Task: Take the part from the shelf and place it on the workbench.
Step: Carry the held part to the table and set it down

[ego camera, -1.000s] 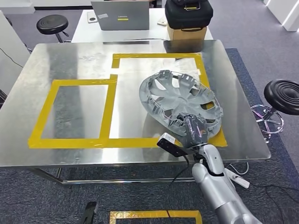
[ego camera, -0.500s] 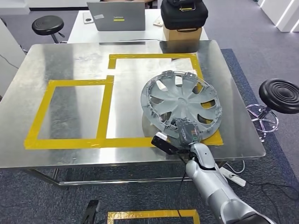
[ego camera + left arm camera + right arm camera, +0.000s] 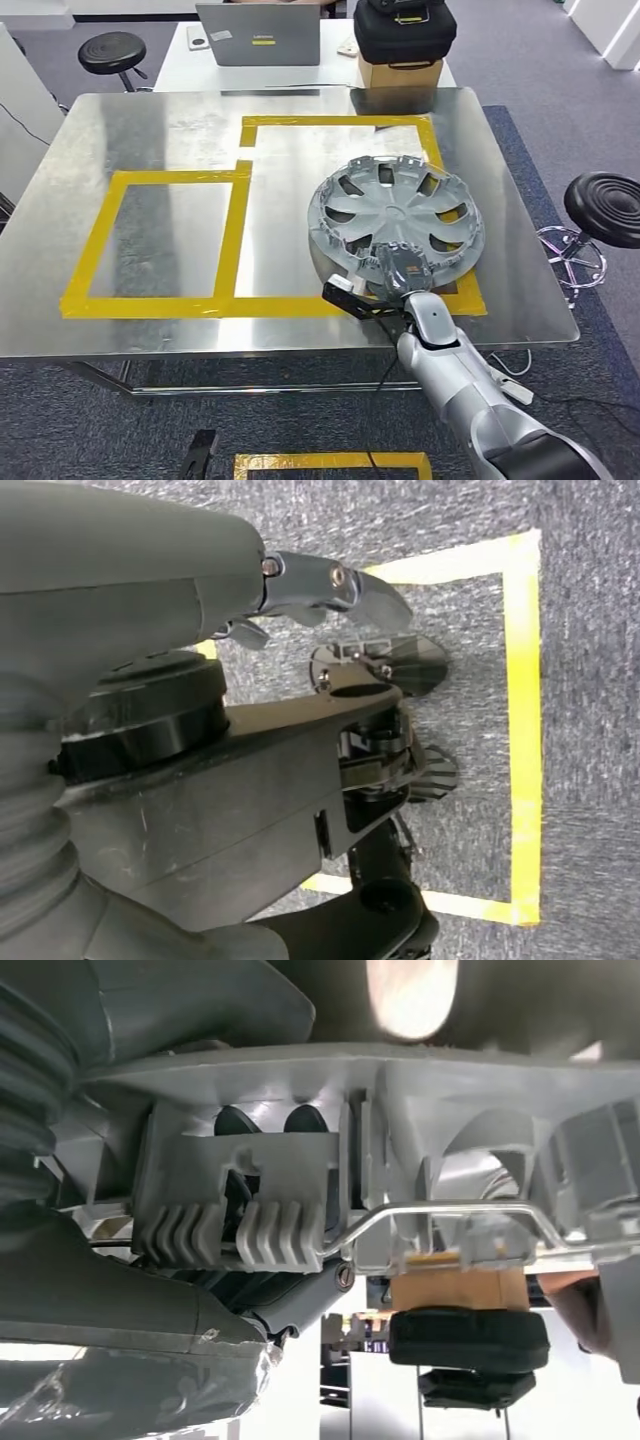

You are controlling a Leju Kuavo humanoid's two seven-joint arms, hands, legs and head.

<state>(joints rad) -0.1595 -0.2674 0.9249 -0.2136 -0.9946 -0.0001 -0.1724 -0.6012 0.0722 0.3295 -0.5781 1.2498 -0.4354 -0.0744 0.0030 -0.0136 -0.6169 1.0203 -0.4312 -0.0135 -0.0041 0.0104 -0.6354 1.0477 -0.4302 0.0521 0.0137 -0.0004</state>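
The left hand (image 3: pixel 355 590) hangs low beside the robot, above grey carpet (image 3: pixel 589 730) marked with a rectangle of yellow floor tape (image 3: pixel 524 730). Nothing is held in it; whether its fingers are spread or curled cannot be told.

The workbench (image 3: pixel 151 120) is a bright metal top carrying two rectangles of yellow tape (image 3: pixel 234 240). One lies to the left of the right hand (image 3: pixel 400 270); the other has its front strip under the hand.

The right hand grips the near rim of the part, a silver wheel cover (image 3: pixel 396 215). The cover extends away from the hand, out over the workbench, over the right-hand taped rectangle and past its right strip, its near edge over the front strip of tape. Whether its underside touches the metal top cannot be told. In the right wrist view the dark fingers (image 3: pixel 234 1125) are hooked over the ribbed inner edge of the cover, with the thumb on the opposite face.

Beyond the cover stand a laptop (image 3: pixel 260 35) and a black case (image 3: pixel 404 30). To the right of the hand is a black stool (image 3: pixel 607 205).
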